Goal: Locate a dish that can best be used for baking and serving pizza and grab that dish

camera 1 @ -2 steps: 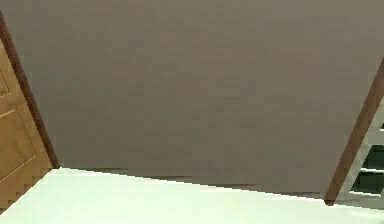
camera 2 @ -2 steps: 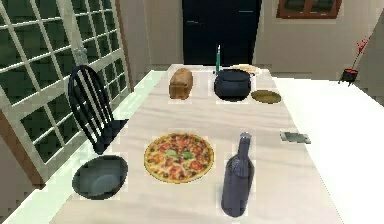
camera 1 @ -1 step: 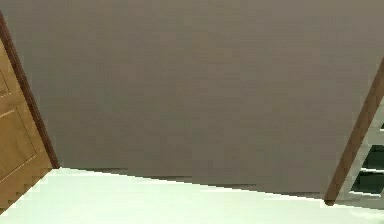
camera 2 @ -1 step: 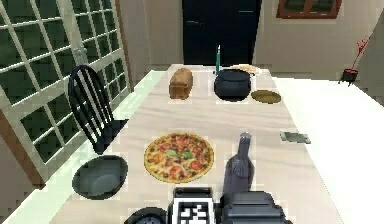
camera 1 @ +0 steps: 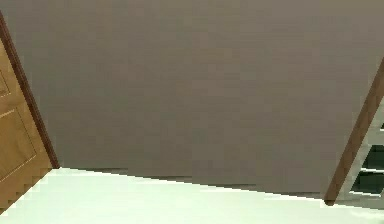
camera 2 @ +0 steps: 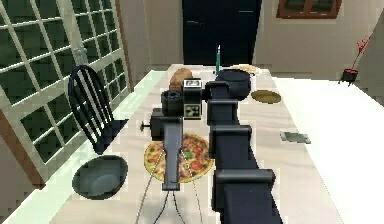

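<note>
Tabletop (camera 2: 300, 175) carries flat round pizza dish (camera 2: 198, 158); unclear whether end effector (camera 2: 171, 203) holds anything

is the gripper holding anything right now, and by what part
Cannot tell: the gripper has its far end in front of the pizza lying on the table.

- You're in a home's dining room: a long table (camera 2: 292, 165) carries a pizza (camera 2: 201, 158) and bread (camera 2: 181, 76).
- A black chair (camera 2: 92, 105) stands beside it, near tall paned windows (camera 2: 40, 70).
- Ahead of you are a plain wall (camera 1: 200, 90) and a wooden door (camera 1: 15, 130).
</note>
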Available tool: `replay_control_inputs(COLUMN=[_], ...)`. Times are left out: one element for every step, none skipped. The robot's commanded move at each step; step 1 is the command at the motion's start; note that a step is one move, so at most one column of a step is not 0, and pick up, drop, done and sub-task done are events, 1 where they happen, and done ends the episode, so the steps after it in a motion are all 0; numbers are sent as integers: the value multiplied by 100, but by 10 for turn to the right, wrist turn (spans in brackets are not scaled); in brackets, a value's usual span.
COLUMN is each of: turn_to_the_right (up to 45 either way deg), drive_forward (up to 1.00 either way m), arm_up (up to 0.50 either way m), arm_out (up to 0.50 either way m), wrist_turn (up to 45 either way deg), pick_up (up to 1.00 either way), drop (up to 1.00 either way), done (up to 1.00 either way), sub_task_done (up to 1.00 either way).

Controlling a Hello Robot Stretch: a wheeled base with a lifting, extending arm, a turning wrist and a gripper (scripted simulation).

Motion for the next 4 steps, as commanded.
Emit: replay_control_inputs(turn_to_the_right=[0, 0, 0, 0], drive_forward=[0, 0, 0, 0], arm_up=[0, 0, 0, 0], arm_out=[0, 0, 0, 0], wrist_turn=[450, 450, 450, 390], pick_up=[0, 0, 0, 0], drop=[0, 0, 0, 0], done=[0, 0, 0, 0], sub_task_done=[0, 0, 0, 0])
